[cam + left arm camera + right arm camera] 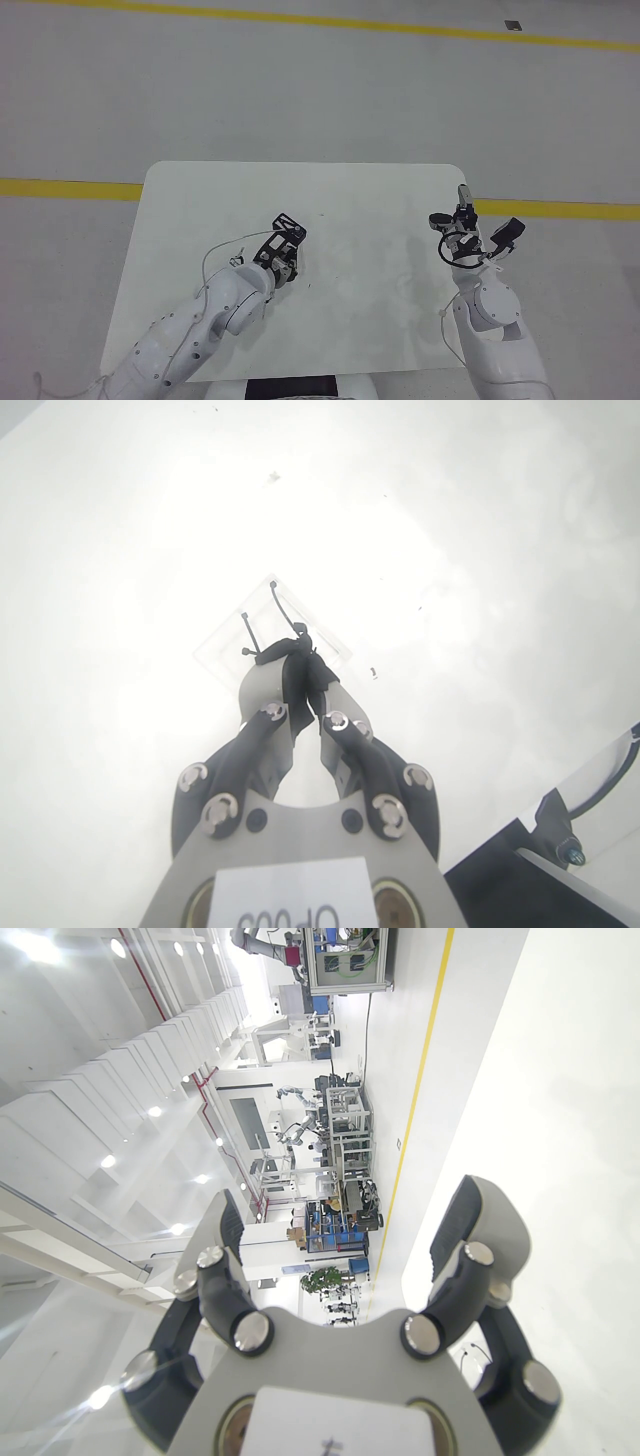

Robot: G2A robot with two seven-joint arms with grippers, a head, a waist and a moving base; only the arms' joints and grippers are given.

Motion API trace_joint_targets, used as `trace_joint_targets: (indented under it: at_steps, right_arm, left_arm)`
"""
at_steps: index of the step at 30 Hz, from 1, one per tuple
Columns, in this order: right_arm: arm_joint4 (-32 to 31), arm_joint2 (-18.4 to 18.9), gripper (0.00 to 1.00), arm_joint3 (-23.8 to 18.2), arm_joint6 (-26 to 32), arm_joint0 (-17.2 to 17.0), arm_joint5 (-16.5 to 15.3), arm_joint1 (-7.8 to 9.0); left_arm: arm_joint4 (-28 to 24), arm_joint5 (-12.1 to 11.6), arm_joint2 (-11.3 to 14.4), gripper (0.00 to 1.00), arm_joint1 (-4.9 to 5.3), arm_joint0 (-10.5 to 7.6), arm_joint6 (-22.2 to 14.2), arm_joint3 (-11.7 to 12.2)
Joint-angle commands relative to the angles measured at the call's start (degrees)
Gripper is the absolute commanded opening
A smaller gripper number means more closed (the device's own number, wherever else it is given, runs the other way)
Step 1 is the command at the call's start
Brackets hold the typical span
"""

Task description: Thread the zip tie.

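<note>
Zip tie (282, 607), thin and black, is pinched at one end between my left fingers (300, 648), whose black pads are pressed tight together. The rest of the tie runs away from the tips, and its small square head lies on a clear tray (327, 637). A second black tie (251, 634) lies on the same tray just beside the first, one end passing under my finger, with the head of another tie showing next to it. The tray sits flat on the white table (350, 200), and my left fingers are down over it, left of the table's middle. A few dark specks (373, 672) dot the table just beside the tray. My right fingers (452, 213) are spread wide and hold nothing. They are raised off the surface at the table's right edge, well apart from the tray and the ties, and turned out toward the room rather than down at the table. Beyond the table, the grey floor (300, 100) carries a yellow line (300, 19) along its far side, and another passes behind the table and shows at both of its ends.
</note>
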Motion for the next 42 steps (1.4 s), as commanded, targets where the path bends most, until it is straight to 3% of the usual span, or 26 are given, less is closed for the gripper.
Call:
trace_joint_targets:
  at_steps: [1,8,16,26,28,34,38,42]
  right_arm:
    - [0.0,0.0,1.00,0.0,0.0,0.0,0.0,0.00]
    - [0.0,0.0,1.00,0.0,0.0,0.0,0.0,0.00]
    - [0.0,0.0,1.00,0.0,0.0,0.0,0.0,0.00]
    - [0.0,0.0,1.00,0.0,0.0,0.0,0.0,0.00]
    - [0.0,0.0,1.00,0.0,0.0,0.0,0.0,0.00]
    - [0.0,0.0,1.00,0.0,0.0,0.0,0.0,0.00]
    - [0.0,0.0,1.00,0.0,0.0,0.0,0.0,0.00]
    - [0.0,0.0,1.00,0.0,0.0,0.0,0.0,0.00]
  left_arm:
    - [-0.4,-0.5,-0.1,0.00,0.01,-0.01,1.2,0.8]
    - [-3.1,-1.3,-0.5,0.00,-0.19,-1.55,2.3,4.1]
    - [-4.0,-1.3,0.8,0.00,-0.70,-4.03,2.6,7.7]
    - [-6.0,-0.7,1.9,0.00,-1.45,-6.76,4.5,10.6]
    - [-6.3,-0.6,2.4,0.07,-1.68,-7.57,4.6,11.6]
    - [-7.2,0.1,3.7,0.10,-2.34,-9.57,4.7,14.2]
    - [-7.9,0.5,4.0,0.24,-2.60,-10.24,5.1,15.6]
    - [-8.2,0.6,4.2,0.24,-2.73,-10.59,5.5,16.2]
